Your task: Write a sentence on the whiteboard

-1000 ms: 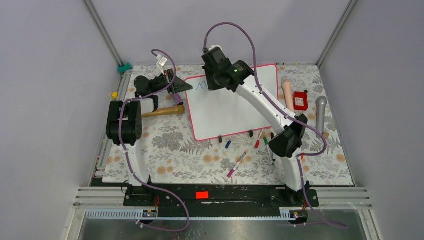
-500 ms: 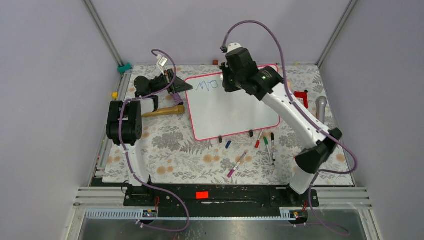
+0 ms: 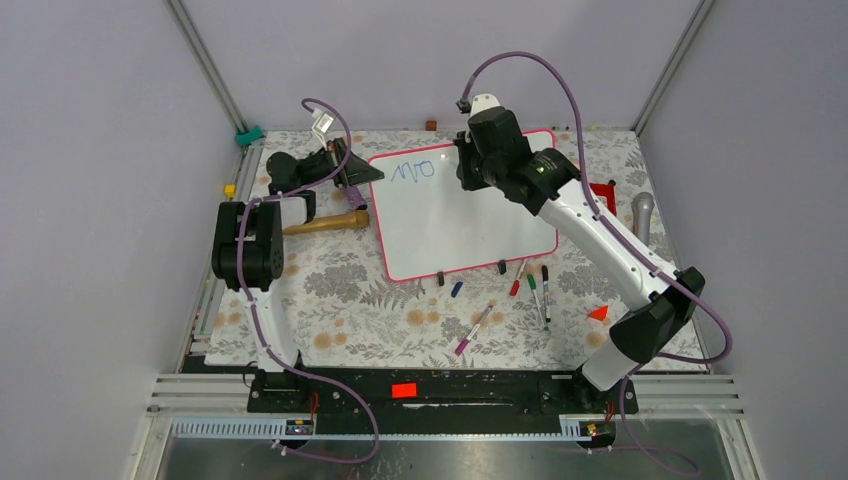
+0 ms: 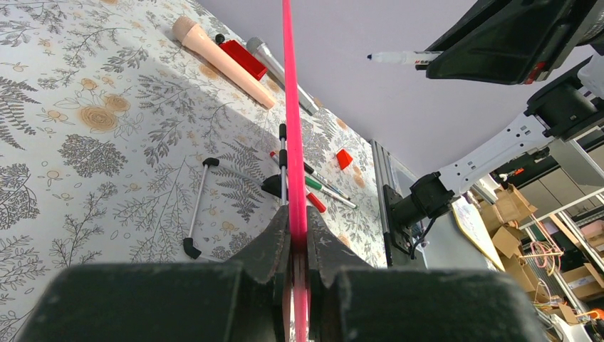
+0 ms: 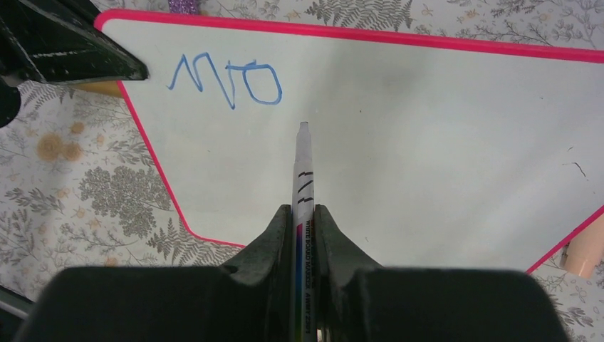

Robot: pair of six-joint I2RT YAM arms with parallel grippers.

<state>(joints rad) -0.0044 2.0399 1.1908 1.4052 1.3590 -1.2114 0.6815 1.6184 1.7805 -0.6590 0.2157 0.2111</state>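
Judging from the top view, a shift toward 3 o'clock has been made by the right arm within the last second. Its wrist was earlier parked over the board's 10 o'clock corner, where only a zigzag was shown. It is now found past the middle of the 12 o'clock edge.

The large glossy white whiteboard with a thin pink-red rim [image 3: 470,225] is propped up slightly askew at the centre of the floral-patterned desk [image 3: 340,300]. Wobbly blue handwriting [image 5: 226,80], a zigzag letter followed by a loop, is now uncovered near the 10 o'clock corner. No other blue strokes are seen on the board.

The right fingers [image 5: 281,231] are clamped on a slim white whiteboard marker [image 5: 304,171], and its tip is aimed at bare board just beside the loop. In the left wrist view the tip seems to be held clear of the board's plane, though contact cannot be settled. The left fingers [image 4: 274,242] are pinched together on the pink-red rim at the 9 o'clock side, as before, so the whiteboard is steadied.

The opening letters are judged finished, and a gap is probably being left before the next word. Most of the sentence remains to be written. Loose coloured pens [image 3: 530,285] are scattered on the desk at 6 o'clock of the board.
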